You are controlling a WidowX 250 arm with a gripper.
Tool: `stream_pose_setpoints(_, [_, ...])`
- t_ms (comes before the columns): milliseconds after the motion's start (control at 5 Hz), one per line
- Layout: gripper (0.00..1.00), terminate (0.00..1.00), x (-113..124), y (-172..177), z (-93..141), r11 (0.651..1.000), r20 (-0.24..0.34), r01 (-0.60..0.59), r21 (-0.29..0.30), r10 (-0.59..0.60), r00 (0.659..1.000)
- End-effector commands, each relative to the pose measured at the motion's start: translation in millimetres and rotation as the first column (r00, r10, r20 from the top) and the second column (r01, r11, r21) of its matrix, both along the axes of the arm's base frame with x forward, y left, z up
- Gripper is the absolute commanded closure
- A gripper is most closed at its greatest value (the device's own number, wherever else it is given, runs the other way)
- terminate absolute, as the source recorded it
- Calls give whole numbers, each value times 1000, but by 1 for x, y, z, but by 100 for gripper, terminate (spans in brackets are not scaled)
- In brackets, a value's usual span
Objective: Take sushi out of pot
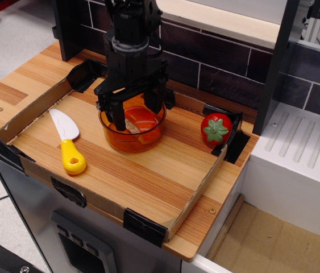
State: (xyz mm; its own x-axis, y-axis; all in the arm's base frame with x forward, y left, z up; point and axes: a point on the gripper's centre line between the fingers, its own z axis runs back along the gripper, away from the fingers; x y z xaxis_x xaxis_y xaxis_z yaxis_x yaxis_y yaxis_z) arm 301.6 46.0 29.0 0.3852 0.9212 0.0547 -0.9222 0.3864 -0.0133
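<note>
The amber pot (130,140) stands on the wooden tray floor, left of centre. The sushi (138,121), orange with pale stripes and a white base, lies tilted inside it. My gripper (134,111) hangs straight down into the pot, open, with one black finger (117,116) left of the sushi and the other (154,104) behind its right side. The fingers straddle the sushi; I cannot tell if they touch it.
A toy knife (66,139) with a yellow handle lies left of the pot. A red tomato (216,129) sits in the tray's right corner. A low cardboard wall (196,193) rims the tray. A dark tiled wall stands behind, and a white drainer (302,148) is at the right.
</note>
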Motion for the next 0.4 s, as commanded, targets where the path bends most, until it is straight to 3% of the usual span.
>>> stream_pose_setpoints(0, [100,0,2,-2,-1,1000,26,1,16,-1,1000])
stream_pose_setpoints(200, [100,0,4,1,2,1000,37,-1,19,0,999])
